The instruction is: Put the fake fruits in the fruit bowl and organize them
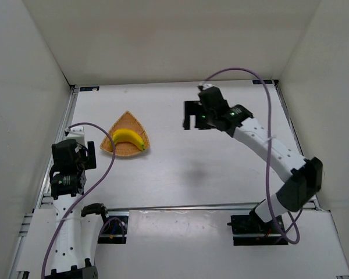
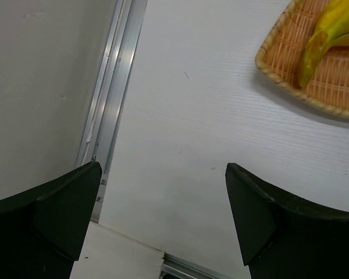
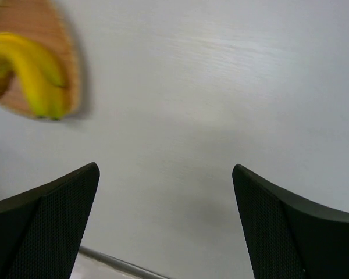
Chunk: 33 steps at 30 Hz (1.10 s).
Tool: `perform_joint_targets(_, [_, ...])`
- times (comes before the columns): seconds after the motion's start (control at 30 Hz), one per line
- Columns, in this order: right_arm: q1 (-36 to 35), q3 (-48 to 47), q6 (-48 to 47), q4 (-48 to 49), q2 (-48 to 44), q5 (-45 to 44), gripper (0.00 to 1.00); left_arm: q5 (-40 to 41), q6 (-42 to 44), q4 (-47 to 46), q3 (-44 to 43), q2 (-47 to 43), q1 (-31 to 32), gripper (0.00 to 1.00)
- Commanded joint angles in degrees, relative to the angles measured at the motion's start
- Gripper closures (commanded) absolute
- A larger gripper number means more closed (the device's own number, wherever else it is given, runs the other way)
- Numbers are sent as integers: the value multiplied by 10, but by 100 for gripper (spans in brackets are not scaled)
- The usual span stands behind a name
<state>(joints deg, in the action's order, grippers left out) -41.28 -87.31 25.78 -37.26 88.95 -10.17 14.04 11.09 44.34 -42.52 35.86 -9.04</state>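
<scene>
A yellow banana [image 1: 130, 138] lies inside the tan woven fruit bowl [image 1: 125, 121] at the table's left. The banana [image 2: 323, 35] and bowl [image 2: 291, 75] show at the upper right of the left wrist view, and the banana [image 3: 29, 72] and bowl [image 3: 58, 40] at the upper left of the right wrist view. My left gripper [image 1: 84, 157] is open and empty, near the left edge just left of the bowl. My right gripper [image 1: 191, 122] is open and empty, raised above the table to the right of the bowl.
White walls enclose the table on the left, back and right. A metal rail [image 2: 107, 116] runs along the left edge, another along the near edge [image 1: 180, 206]. Purple cables [image 1: 267, 151] trail from both arms.
</scene>
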Motion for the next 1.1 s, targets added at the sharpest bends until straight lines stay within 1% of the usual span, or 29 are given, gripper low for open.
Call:
perform_joint_targets(0.0, [61, 120, 35, -60, -101, -46, 1, 47, -16, -12, 7, -8, -8, 0])
perform_joint_targets(0.07, [90, 176, 43, -60, -154, -63, 1, 42, -22, -12, 7, -8, -8, 0])
perform_joint_targets(0.1, [115, 223, 43, -60, -202, -63, 1, 42, -22, -12, 7, -8, -8, 0])
perform_joint_targets(0.27, [196, 316, 55, -72, -332, -77, 1, 28, -22, -12, 7, -8, -8, 0])
perform_joint_targets(0.37, [230, 347, 55, -72, -372, -61, 1, 23, -17, -12, 12, -8, -8, 0])
perform_joint_targets(0.53, [250, 358, 55, -78, -388, -53, 1, 23, -17, -12, 12, -13, -8, 0])
perform_joint_targets(0.8, [250, 353, 55, -97, -388, -70, 1, 23, -17, -12, 17, -13, -8, 0])
perform_joint_targets(1.07, [250, 353, 55, -97, -382, -58, 1, 23, -17, -12, 17, -18, -8, 0])
